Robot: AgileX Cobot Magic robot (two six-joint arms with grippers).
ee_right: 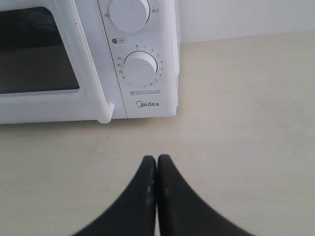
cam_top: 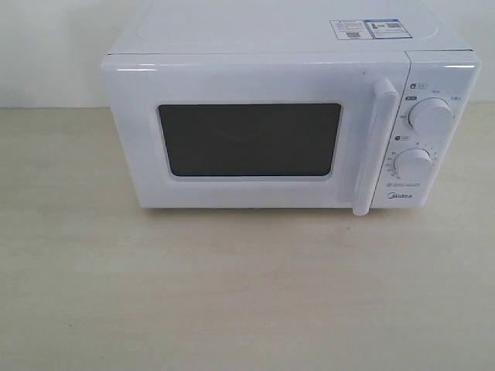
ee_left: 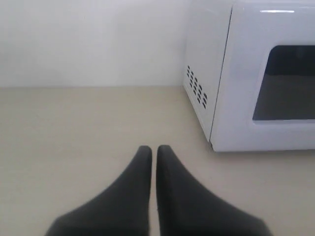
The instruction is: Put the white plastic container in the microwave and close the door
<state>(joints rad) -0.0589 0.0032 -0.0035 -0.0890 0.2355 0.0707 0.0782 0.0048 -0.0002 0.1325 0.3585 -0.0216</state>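
Observation:
The white Midea microwave [cam_top: 286,116] stands at the back of the pale table, its door [cam_top: 247,135] shut, with a dark window and a vertical bar handle [cam_top: 374,147]. The white plastic container is out of view. My left gripper [ee_left: 153,149] is shut and empty, hovering over bare table off the microwave's [ee_left: 256,88] vented side. In the right wrist view my right gripper [ee_right: 156,159] is shut and empty, over the table in front of the microwave's [ee_right: 88,64] dial panel and handle foot. Neither gripper shows in the exterior view.
Two round dials [cam_top: 430,116] sit on the microwave's right panel, and stickers [cam_top: 368,28] lie on its top. A white wall rises behind. The pale table [cam_top: 232,294] stretches in front of the microwave.

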